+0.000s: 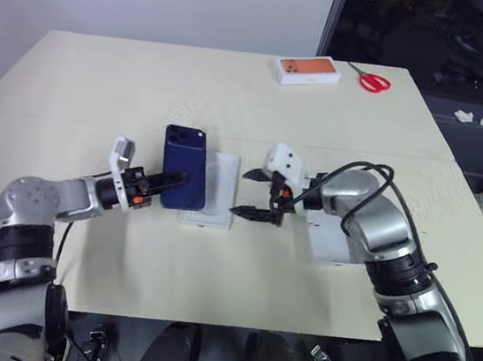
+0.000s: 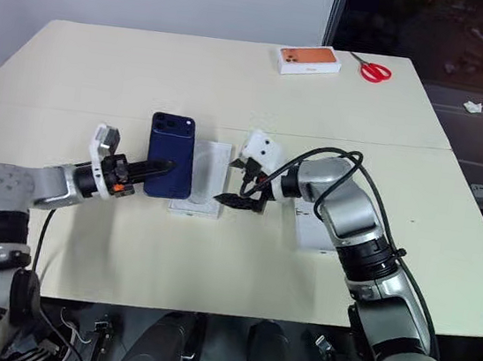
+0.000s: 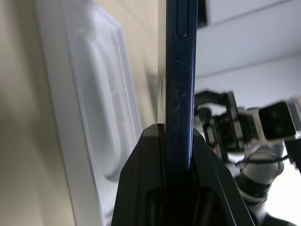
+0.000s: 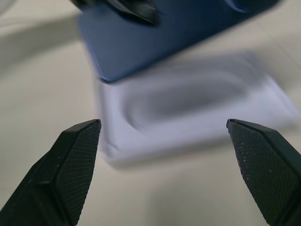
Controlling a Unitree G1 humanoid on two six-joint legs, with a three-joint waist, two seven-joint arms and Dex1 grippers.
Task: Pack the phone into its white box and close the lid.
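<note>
The left gripper is clamped on the phone, pinching its thin edge between both fingers. The phone is held off the table, its glossy back facing the head camera and its camera cluster at the far upper corner. It hangs just over the left side of a white insert tray, which lies flat on the table with a rounded recess in its middle.

The right gripper hovers just right of the tray with its fingers spread wide apart and nothing between them. In the right wrist view those two fingertips frame the tray and the phone's lower corner beyond it.

The white box's lid sits on the table under the right forearm, partly hidden by it, well to the right of the tray.

At the far edge of the table lie an orange-topped box and, just beside it to the right, red-handled scissors
</note>
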